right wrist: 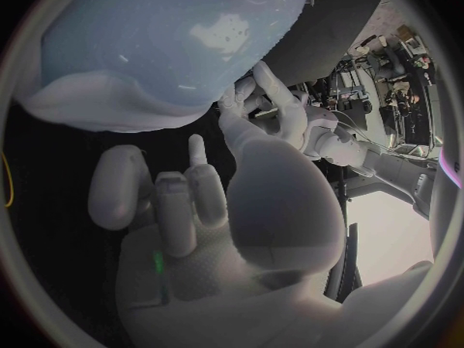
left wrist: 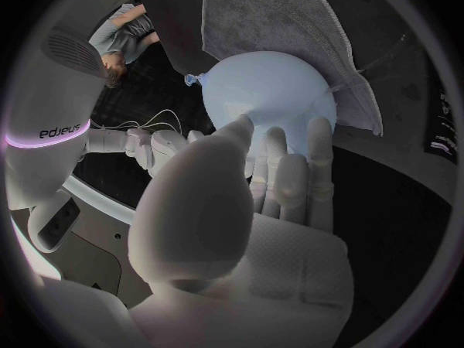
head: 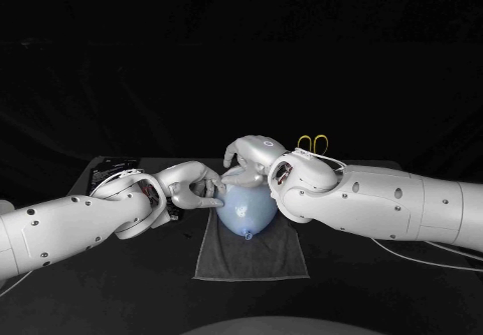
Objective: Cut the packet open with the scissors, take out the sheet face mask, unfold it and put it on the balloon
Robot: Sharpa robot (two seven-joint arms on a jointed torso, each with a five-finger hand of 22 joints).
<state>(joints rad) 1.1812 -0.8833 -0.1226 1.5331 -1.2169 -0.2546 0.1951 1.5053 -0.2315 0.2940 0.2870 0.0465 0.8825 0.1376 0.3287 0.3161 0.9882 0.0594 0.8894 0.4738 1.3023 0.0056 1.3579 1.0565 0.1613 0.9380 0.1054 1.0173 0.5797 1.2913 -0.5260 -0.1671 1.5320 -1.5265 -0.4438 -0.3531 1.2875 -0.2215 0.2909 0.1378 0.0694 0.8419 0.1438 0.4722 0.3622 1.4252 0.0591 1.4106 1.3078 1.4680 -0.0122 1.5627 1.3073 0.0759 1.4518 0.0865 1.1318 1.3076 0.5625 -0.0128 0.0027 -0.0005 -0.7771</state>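
A pale blue balloon lies on a grey towel, its knot toward me. My left hand rests its fingertips against the balloon on its left side, holding nothing. My right hand arches over the balloon's far end with its fingers curled. A whitish sheet, seemingly the face mask, lies along the far end of the balloon. Whether the right hand touches it I cannot tell. The yellow-handled scissors lie behind the right wrist.
A dark packet lies at the table's back left, behind my left arm. The towel reaches from the balloon toward the table's front edge. White cables trail off the right arm at the right.
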